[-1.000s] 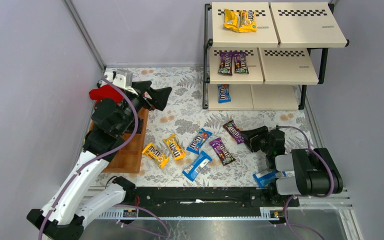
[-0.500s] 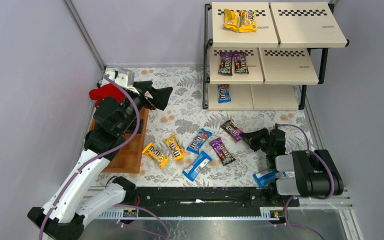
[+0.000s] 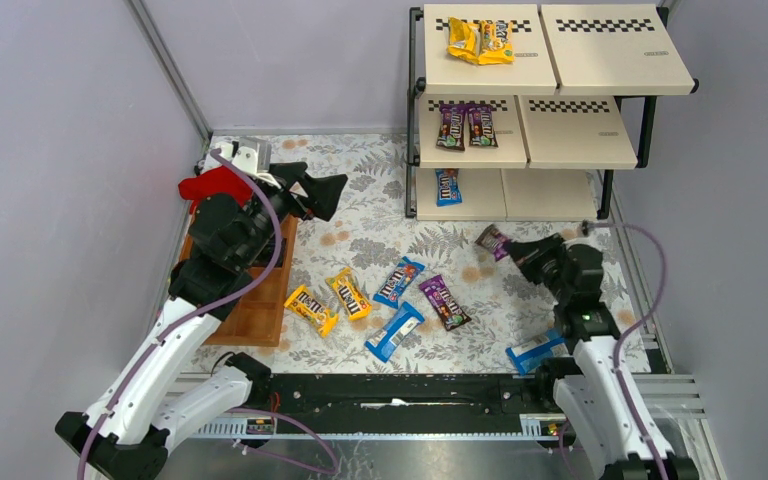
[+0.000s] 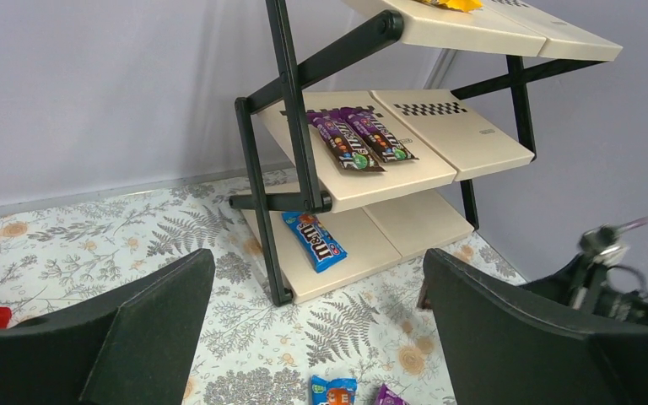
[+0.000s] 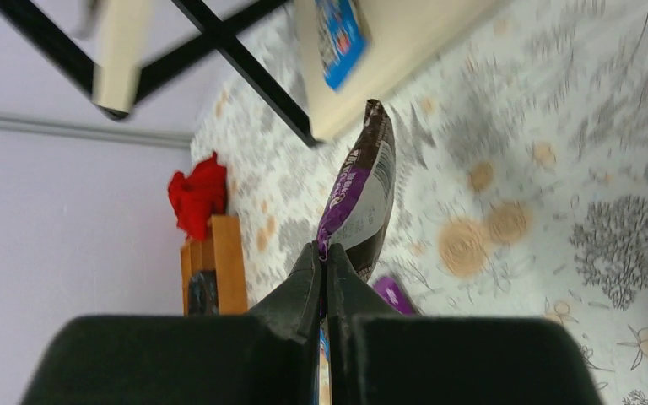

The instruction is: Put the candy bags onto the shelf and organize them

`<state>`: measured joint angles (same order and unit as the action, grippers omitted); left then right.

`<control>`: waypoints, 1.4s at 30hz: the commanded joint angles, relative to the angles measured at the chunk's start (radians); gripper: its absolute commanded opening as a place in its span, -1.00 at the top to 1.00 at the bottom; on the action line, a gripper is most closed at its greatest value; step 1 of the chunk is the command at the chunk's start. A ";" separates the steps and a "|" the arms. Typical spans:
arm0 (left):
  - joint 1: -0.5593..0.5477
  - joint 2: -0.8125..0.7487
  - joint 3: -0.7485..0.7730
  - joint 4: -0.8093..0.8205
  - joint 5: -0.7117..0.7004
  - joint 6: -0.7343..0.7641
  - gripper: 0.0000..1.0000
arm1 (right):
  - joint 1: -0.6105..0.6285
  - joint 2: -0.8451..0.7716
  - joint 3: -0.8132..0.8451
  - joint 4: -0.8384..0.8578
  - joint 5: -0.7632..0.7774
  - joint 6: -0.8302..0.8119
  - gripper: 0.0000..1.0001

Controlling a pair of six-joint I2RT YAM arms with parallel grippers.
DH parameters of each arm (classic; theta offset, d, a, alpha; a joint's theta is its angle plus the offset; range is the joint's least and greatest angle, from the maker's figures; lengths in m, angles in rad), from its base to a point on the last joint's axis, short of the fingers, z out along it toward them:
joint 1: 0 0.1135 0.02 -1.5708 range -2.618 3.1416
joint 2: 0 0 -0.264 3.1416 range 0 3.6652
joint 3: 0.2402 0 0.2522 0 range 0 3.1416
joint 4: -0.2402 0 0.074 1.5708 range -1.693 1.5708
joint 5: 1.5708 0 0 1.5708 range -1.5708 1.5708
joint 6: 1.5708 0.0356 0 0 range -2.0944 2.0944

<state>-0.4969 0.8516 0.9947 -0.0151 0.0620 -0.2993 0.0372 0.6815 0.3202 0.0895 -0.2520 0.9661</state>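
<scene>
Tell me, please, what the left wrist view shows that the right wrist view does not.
Only the left wrist view shows the two purple bags on the shelf, on its middle board, and the open left gripper. Only the right wrist view shows the right gripper pinching a purple-brown bag, plus the wooden tray. Both show the blue bag on the bottom board and the floral table cover.
</scene>
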 commanded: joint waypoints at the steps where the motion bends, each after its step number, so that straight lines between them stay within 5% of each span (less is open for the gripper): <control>1: -0.008 -0.017 0.032 0.018 -0.008 0.003 -0.98 | -0.003 -0.098 0.218 -0.315 0.219 -0.147 1.00; 8: -0.009 -0.039 0.033 0.020 -0.010 0.002 -0.98 | -0.003 0.000 0.492 -0.415 0.391 -0.275 1.00; 20: -0.024 -0.053 0.024 0.028 -0.018 -0.001 -0.98 | -0.006 0.234 0.794 -0.225 0.429 -0.280 1.00; 36: -0.065 -0.035 0.008 0.036 -0.086 0.027 -0.98 | -0.120 0.502 0.736 0.109 0.376 -0.081 1.00; 42: -0.130 -0.028 -0.001 0.039 -0.140 0.060 -0.98 | -0.142 0.577 0.734 0.103 0.318 -0.064 1.00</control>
<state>-0.5934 0.8204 0.9943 -0.0132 -0.0319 -0.2756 -0.0937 1.2354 1.0470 0.1108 0.1104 0.8700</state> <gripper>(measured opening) 0.989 0.020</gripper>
